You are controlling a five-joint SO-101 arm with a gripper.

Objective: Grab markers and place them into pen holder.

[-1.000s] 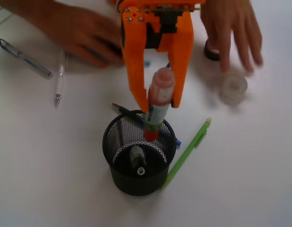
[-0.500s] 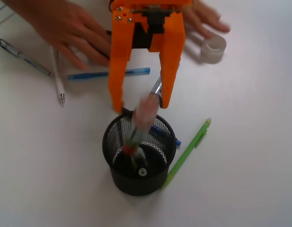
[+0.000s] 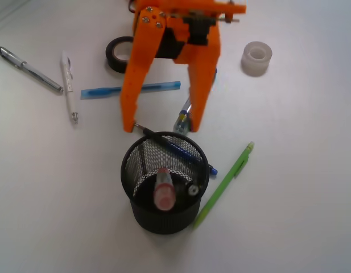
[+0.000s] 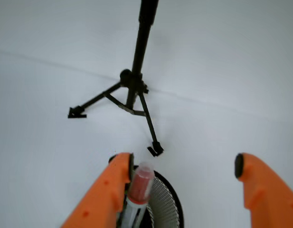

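While the red marker (image 3: 164, 192) stands in the pen holder (image 3: 142, 162), a few things look shaky:
gripper (image 3: 162, 125): jaws spread wide, holding nothing, tips just behind the holder's far rim.
red marker: upright inside the cup, red cap up; in the wrist view it sits right against the left finger (image 4: 114, 183). Risk: a sideways retreat could snag the cap and tip it out.
black marker (image 3: 192, 189): only a small dark end shows beside the red one; identity is my guess.
blue marker (image 3: 183, 118): lies on the table between the jaws, mostly hidden by the left finger. Risk: grabbing it near one end makes it pivot or slip.
pen holder: light mesh, unanchored. Risk: a low approach clips the rim and shoves or topples it.
dark pen (image 3: 176, 149): lies on the table behind the holder, touching the cup. Risk: it could get dragged.
green mechanical pencil (image 3: 223, 185): against the cup base; could roll if the cup shifts.
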